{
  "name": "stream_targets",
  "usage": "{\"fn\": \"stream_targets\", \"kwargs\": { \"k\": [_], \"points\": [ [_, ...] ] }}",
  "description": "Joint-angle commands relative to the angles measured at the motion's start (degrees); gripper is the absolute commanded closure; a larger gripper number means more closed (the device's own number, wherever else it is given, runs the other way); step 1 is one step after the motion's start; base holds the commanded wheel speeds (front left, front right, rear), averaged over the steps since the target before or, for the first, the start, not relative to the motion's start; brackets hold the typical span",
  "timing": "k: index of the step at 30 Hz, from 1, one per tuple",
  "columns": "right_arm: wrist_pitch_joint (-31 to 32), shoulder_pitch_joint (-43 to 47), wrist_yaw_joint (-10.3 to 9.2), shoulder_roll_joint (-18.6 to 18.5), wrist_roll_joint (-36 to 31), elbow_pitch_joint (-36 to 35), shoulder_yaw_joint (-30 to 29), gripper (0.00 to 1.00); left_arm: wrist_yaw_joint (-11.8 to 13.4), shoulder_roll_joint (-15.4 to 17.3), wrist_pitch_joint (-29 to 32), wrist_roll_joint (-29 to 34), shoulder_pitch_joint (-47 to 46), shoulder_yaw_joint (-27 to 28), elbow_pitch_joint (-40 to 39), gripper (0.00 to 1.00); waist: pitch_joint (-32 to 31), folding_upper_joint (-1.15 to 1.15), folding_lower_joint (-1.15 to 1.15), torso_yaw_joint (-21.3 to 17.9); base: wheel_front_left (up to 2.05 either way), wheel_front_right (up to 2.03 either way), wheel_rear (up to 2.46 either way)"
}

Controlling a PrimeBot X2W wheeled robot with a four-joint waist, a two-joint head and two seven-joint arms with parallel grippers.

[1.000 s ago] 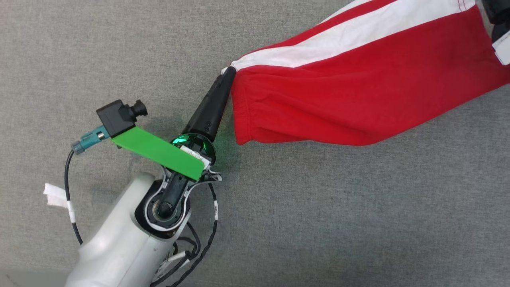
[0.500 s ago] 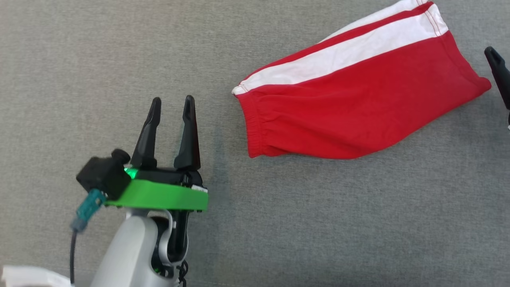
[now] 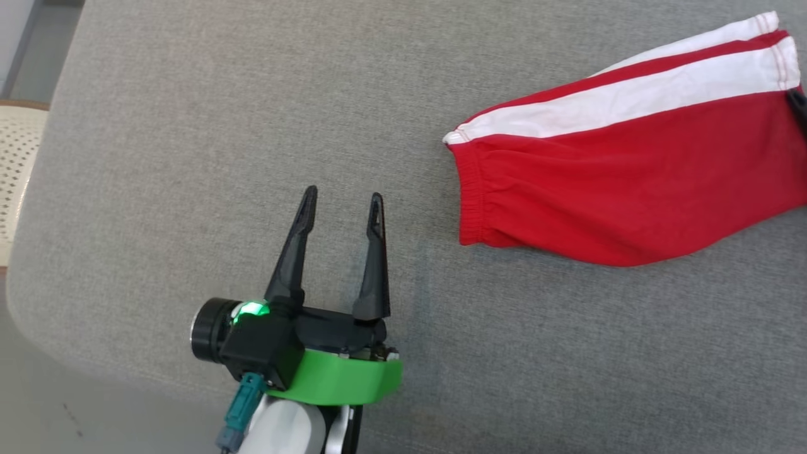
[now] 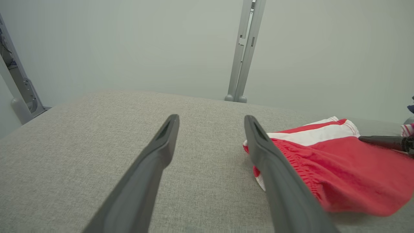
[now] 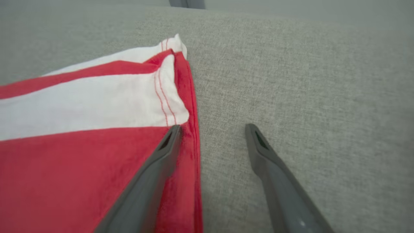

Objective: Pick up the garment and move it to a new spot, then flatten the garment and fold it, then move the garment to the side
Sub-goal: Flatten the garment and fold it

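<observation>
The garment (image 3: pixel 630 183) is a red pair of shorts with white side stripes, lying flat and folded on the grey surface at the right. My left gripper (image 3: pixel 342 194) stands open and empty to the garment's left, a clear gap away from its elastic waistband. In the left wrist view, the left gripper (image 4: pixel 212 117) points past the garment (image 4: pixel 339 168). My right gripper (image 5: pixel 213 127) is open at the hem end of the garment (image 5: pixel 81 129): one finger is over the red edge, the other over bare surface. One right fingertip (image 3: pixel 799 108) shows at the head view's right edge.
The grey fabric surface (image 3: pixel 189 157) ends in a rounded edge at the left and lower left, with floor beyond. A pale perforated object (image 3: pixel 16 157) stands off its left edge. A metal post (image 4: pixel 245 48) rises behind the surface's far edge.
The head camera has shifted. My left gripper has drawn back from the garment's waistband to the left, and its fingers now show spread apart. The garment lies released.
</observation>
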Motion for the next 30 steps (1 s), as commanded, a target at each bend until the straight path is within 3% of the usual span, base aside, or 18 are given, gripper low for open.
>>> {"fn": "stream_targets", "kwargs": {
  "k": [1, 4, 5, 6, 7, 14, 25, 30],
  "points": [
    [2.3, 0.3, -0.1, 0.9, -0.4, 1.6, 1.1, 0.0, 0.9, 0.0, 0.0, -0.4, 0.1, -0.6, -0.3, 0.0, 0.7, 0.0, 0.0, 1.4, 0.0, 0.0, 0.0],
    [5.1, 0.9, -0.1, 2.3, -0.3, 2.7, 2.4, 0.0, 1.8, 0.0, 0.0, -0.7, 0.1, -1.6, -0.3, 0.0, 0.6, 0.0, 0.0, 1.5, 0.0, 0.0, 0.0],
    [5.7, 1.4, -0.06, 2.9, 0.2, 2.5, 2.8, 0.24, 1.9, 0.0, 0.0, -0.8, 0.0, -2.0, -0.3, 0.0, 0.6, 0.0, 0.0, 1.4, 0.0, 0.0, 0.0],
    [6.3, 1.9, 0.04, 3.3, 0.7, 2.1, 3.1, 0.74, 1.9, 0.0, 0.0, -0.9, -0.1, -2.1, -0.3, 0.0, 0.5, 0.0, 0.0, 1.3, 0.0, 0.0, 0.0],
    [6.3, 2.4, 0.16, 3.5, 1.0, 1.5, 3.4, 1.0, 1.9, 0.0, 0.0, -0.9, -0.2, -2.1, -0.3, 0.0, 0.3, 0.0, 0.0, 1.0, 0.0, 0.0, 0.0],
    [4.1, 4.0, -0.09, 1.0, 2.2, -2.2, 3.5, 1.0, 0.9, 0.0, 0.0, -0.5, -0.1, -1.5, 0.2, 0.0, -1.0, 0.0, 0.0, -2.3, 0.0, 0.0, 0.0],
    [0.1, 3.7, -0.11, -6.6, 0.8, -5.8, 2.3, 1.0, -0.7, 0.0, 0.0, 0.2, 0.7, -0.5, 1.3, 0.0, -3.5, 0.0, 0.0, -8.2, 0.0, 0.0, 0.0],
    [1.9, 1.1, -0.1, -6.4, -2.3, -9.3, 2.6, 1.0, -0.8, 0.0, 0.0, 0.1, 1.3, -0.3, 2.0, 0.0, -5.1, 0.0, 0.0, -9.7, 0.0, 0.0, 0.0]
  ]
}}
